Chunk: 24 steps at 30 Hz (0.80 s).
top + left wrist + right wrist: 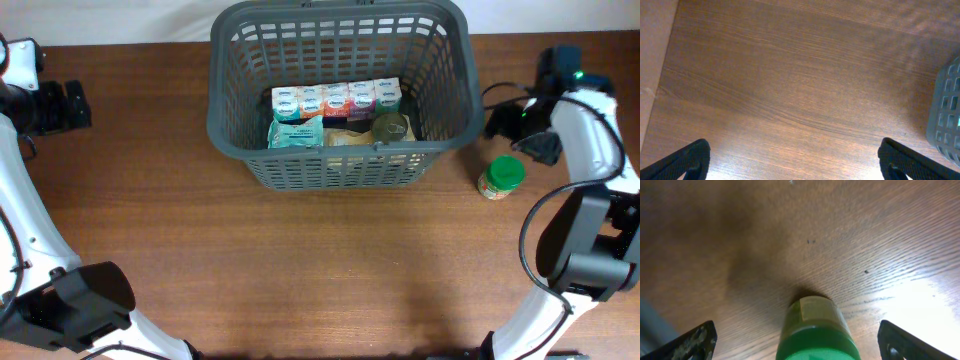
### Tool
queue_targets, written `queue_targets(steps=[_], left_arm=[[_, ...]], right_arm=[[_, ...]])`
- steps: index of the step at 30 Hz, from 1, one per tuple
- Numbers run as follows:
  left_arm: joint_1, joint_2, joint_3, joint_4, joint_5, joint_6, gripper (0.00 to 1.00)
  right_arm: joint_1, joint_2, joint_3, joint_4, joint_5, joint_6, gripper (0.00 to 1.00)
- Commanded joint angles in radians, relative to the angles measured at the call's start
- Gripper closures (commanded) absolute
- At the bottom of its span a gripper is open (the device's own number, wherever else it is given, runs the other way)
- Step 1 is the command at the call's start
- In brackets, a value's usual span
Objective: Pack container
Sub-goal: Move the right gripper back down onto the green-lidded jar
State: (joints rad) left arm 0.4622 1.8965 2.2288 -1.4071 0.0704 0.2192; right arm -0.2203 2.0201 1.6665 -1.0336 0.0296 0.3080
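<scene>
The large dark grey lattice basket (pixel 340 90) stands at the back middle of the table. Inside it are a row of small cartons (pixel 336 99), a teal packet (pixel 296 133) and a metal tin can (pixel 390 128). A green-lidded jar (pixel 501 177) stands on the table right of the basket. My right gripper (pixel 528 135) is open just behind and above the jar; in the right wrist view the jar (pixel 816 330) stands between the spread fingers (pixel 797 342), untouched. My left gripper (pixel 62 105) is open and empty at the far left; its wrist view shows bare wood between the fingers (pixel 795 160).
The basket's corner (pixel 946 120) shows at the right edge of the left wrist view. The table's left edge (pixel 660 75) runs near the left gripper. The arm bases (pixel 80 300) stand at the front corners.
</scene>
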Motion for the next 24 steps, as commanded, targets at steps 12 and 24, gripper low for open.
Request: queue_targets(steps=[12, 24], left_arm=[[0.001, 0.006, -0.006, 0.000, 0.003, -0.010, 0.01], [0.001, 0.006, -0.006, 0.000, 0.003, -0.010, 0.01]], right_arm=[[0.011, -0.014, -0.165, 0.120, 0.057, 0.012, 0.05], [0.011, -0.014, -0.240, 0.179, 0.050, 0.042, 0.05]])
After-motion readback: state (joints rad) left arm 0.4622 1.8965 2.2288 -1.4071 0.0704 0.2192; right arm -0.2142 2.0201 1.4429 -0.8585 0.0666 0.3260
